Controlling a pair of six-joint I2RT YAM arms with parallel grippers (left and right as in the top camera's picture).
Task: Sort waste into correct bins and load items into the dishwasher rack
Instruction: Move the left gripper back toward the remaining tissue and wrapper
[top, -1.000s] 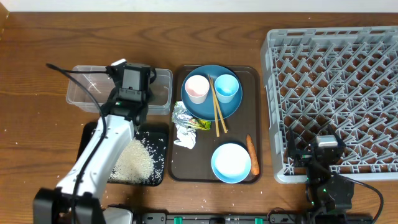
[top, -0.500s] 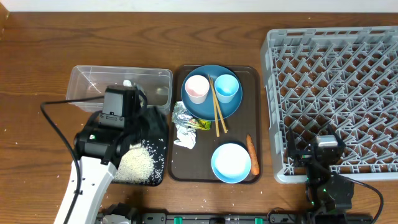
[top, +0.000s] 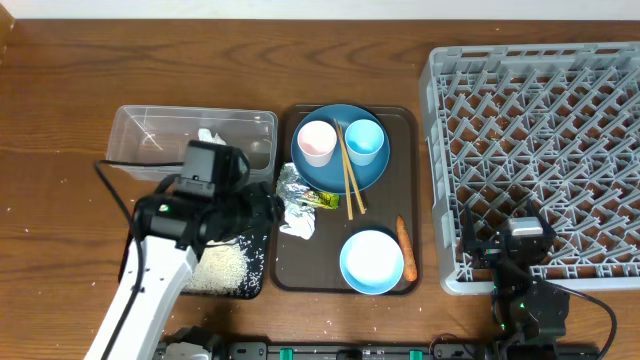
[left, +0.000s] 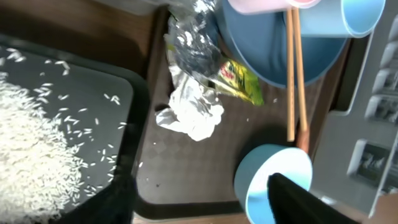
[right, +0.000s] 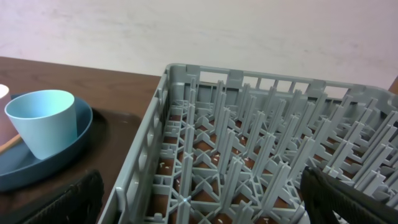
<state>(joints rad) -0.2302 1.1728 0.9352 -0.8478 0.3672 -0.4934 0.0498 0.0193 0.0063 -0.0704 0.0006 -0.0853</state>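
Note:
My left gripper (top: 265, 207) hangs open and empty at the left edge of the brown tray, between the rice and the waste. In the left wrist view its fingers frame a white crumpled wad (left: 193, 115), silver foil (left: 191, 40) and a green-yellow wrapper (left: 239, 78). Rice (top: 222, 265) lies in the black tray (top: 262, 290). A white tissue (top: 209, 135) sits in the clear tub (top: 150, 135). The blue plate (top: 335, 175) carries a pink cup (top: 317, 142), a blue cup (top: 365, 140) and chopsticks (top: 350, 180). Near them are the bowl (top: 372, 262) and the carrot (top: 405, 248). My right gripper (right: 211, 205) is open at the dishwasher rack (top: 540, 130).
The brown serving tray (top: 290, 262) holds the dishes and waste between the bins and the rack. The left arm's white link crosses the black tray. The right arm's base stands at the rack's front edge.
My left arm pulled back from over the clear tub and swung right to the brown tray's edge. A white tissue now shows in the tub. The right arm stayed still.

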